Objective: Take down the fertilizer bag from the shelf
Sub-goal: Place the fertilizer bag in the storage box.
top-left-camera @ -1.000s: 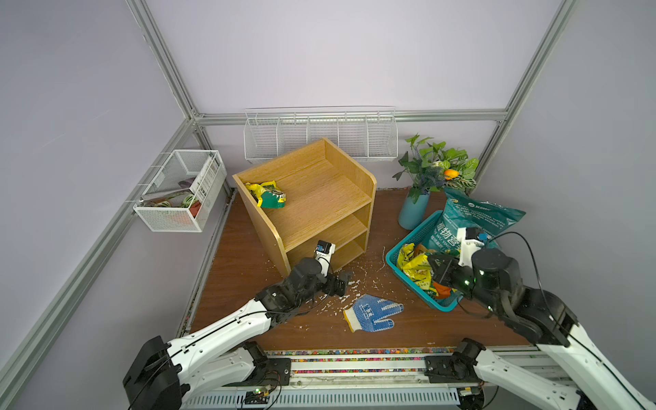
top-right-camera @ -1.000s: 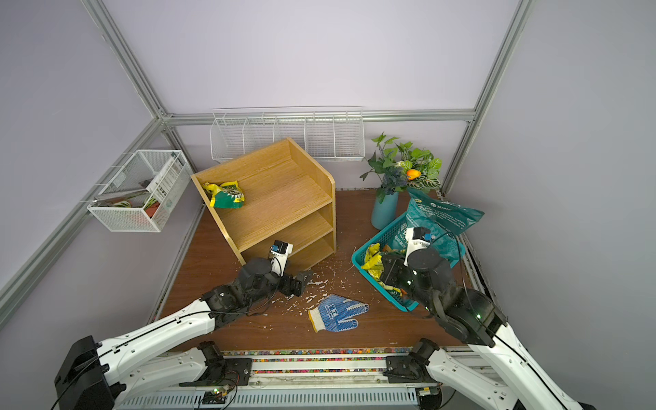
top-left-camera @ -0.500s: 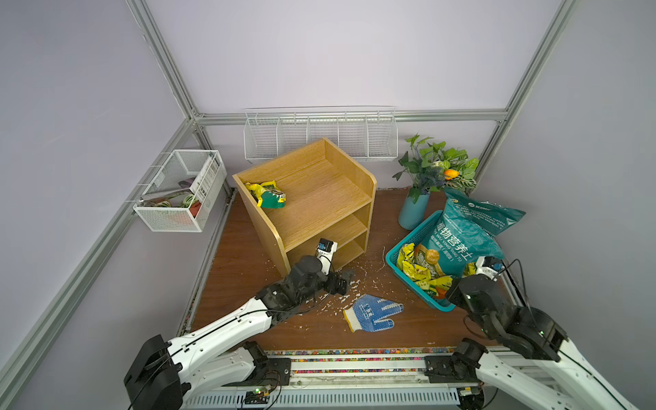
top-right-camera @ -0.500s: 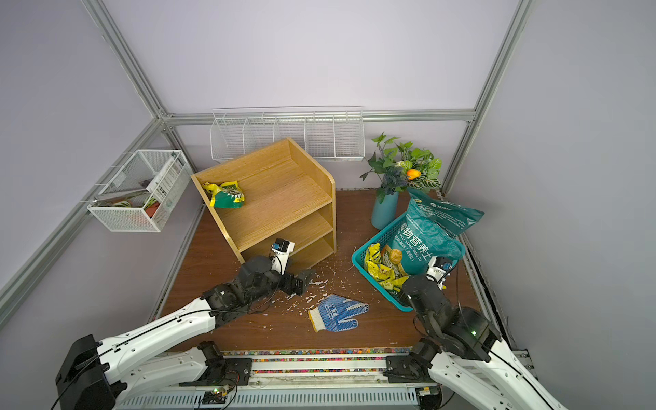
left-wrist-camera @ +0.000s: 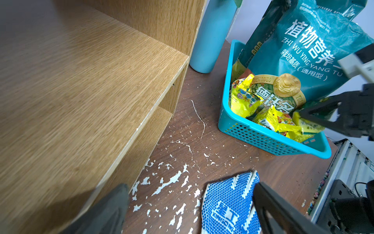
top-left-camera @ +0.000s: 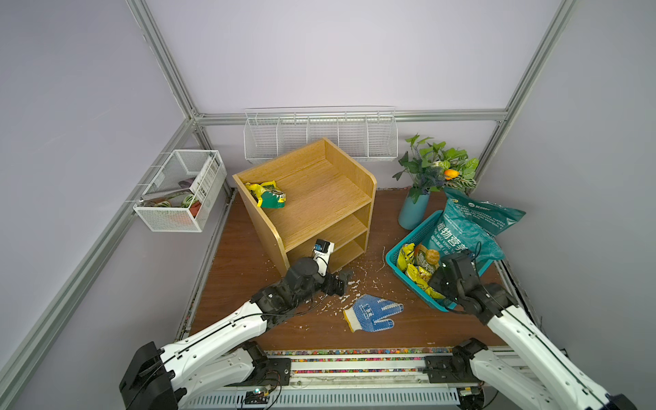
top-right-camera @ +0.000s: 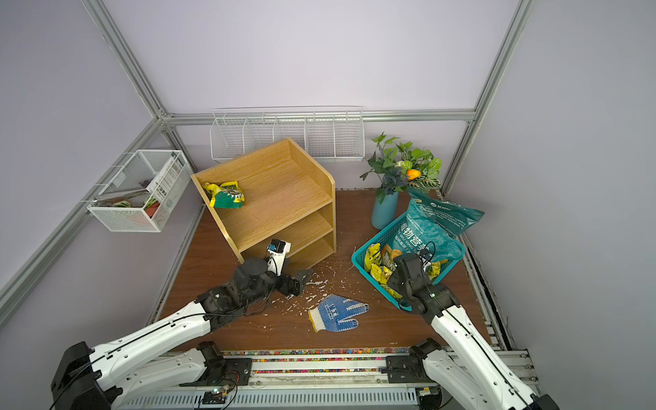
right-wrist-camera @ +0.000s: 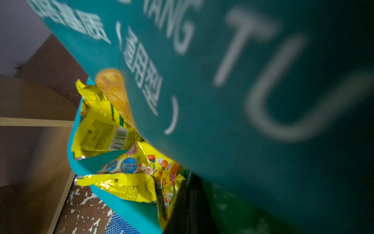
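two grippers, neither at its goal, so none of the task looks done. nearest, the left gripper (top-left-camera: pixel 345 282) sits low before the foot of the shelf (top-left-camera: pixel 319 198), fingers spread wide and empty, beside a knitted glove (top-left-camera: pixel 372 312) with blue rubber dots and scattered white flakes (left-wrist-camera: pixel 168 182). the right gripper (left-wrist-camera: pixel 301 113) is closed, tips down among glossy yellow packets (left-wrist-camera: pixel 244 101) in the perforated teal plastic basket (left-wrist-camera: pixel 263 139); whether it pinches one i cannot tell. farther off, the boxy oak-grain shelf bears the crumpled yellow-green fertilizer bag (top-left-camera: pixel 268 194) on its top board, in the left rear corner: reaching, gripping and lowering are all left.
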You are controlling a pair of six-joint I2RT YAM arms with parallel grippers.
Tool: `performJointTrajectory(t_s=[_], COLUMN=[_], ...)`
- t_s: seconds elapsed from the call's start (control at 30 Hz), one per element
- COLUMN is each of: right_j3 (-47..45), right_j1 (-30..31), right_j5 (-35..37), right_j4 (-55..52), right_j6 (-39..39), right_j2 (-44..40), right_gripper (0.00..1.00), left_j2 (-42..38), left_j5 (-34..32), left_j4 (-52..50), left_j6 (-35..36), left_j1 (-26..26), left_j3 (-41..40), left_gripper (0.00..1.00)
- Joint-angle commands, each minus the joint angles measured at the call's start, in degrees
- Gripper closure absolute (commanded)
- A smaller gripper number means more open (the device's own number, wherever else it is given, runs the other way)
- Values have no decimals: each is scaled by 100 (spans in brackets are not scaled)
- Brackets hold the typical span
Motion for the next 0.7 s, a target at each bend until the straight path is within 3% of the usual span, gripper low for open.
performJointTrajectory(t_s=[0.0,0.27,0.43,0.53,0.67], right_j3=[-656,-2108,-1680,-896,386], right_j1=[-81,-84,-101,-90,-85], right_j5=[-575,-648,-565,-500,-372], right_j4=[-331,278,139,-109,-542], right_j6=[368,1393,1043,429,-170], right_j2=[168,-733,-464,-279,-26], right_gripper=[100,100,100,76,58], left_j2=[-145,-178,-165,-174,-202], left_j5=[-113,-129,-140,-148,-216], left_j4=[-6,-9,10,-9,-35], left_j6=[-100,-73,-74,-92,-67], left_j1=[18,20,16,20,20], left_j3=[-125,-166,-149,-152,-149], left_gripper=[0,0,0,0,0])
